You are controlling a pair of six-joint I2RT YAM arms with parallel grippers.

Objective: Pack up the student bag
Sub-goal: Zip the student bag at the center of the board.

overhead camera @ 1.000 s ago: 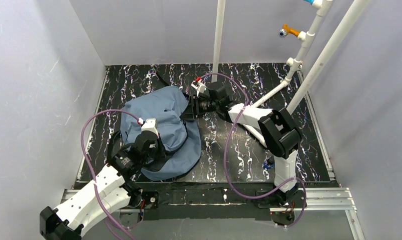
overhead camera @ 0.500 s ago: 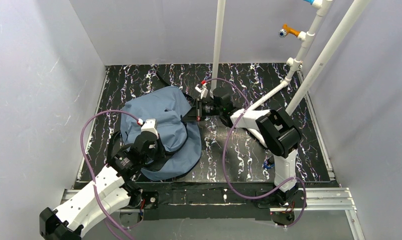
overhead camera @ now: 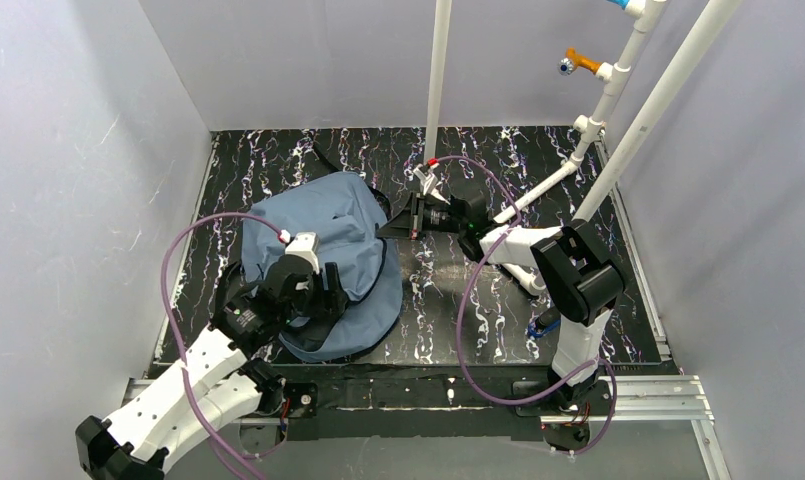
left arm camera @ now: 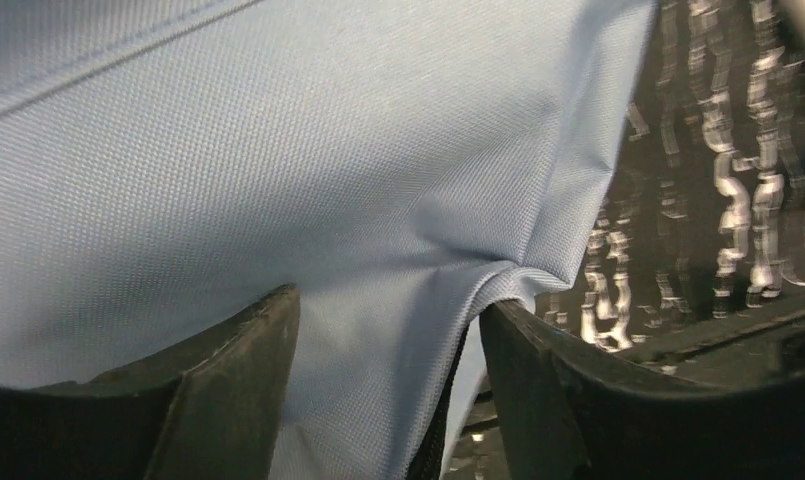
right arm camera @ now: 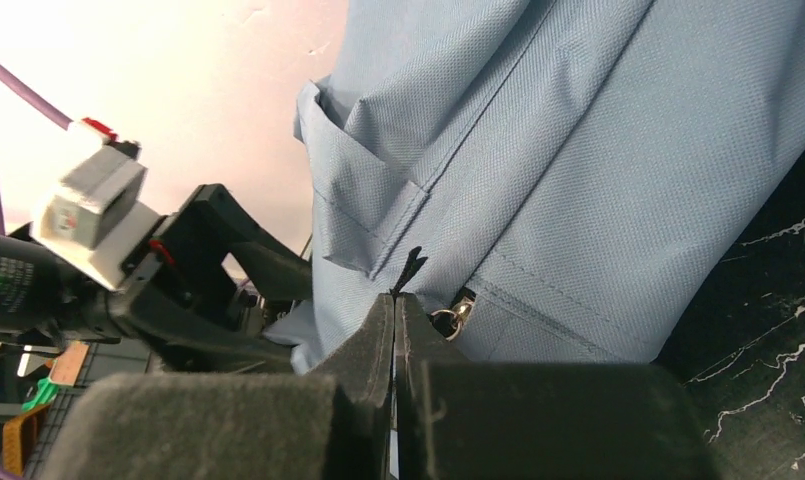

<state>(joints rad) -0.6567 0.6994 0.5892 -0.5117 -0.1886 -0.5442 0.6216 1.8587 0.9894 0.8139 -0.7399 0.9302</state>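
Black marbled table point(overhead camera: 498, 290) lies under everything. Your right gripper point(right arm camera: 395, 305) is pinched fully closed on a black zipper tab point(right arm camera: 412, 268) at the bag's point(right arm camera: 598, 140) seam, with the metal slider point(right arm camera: 456, 315) just beside its fingers. Your left gripper point(left arm camera: 388, 320) has its jaws apart, straddling a fabric fold and gripping nothing. The bag lies slumped on the table between both grippers, and most of it sits beyond the left one.

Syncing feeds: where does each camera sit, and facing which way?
Top external: above, behind the bases, looking down at the table; both arms show.
Left wrist: close over the student bag; open left end effector shows.
Right wrist: faces the bag's side; right end effector shut on zipper pull.
All three share the bag.
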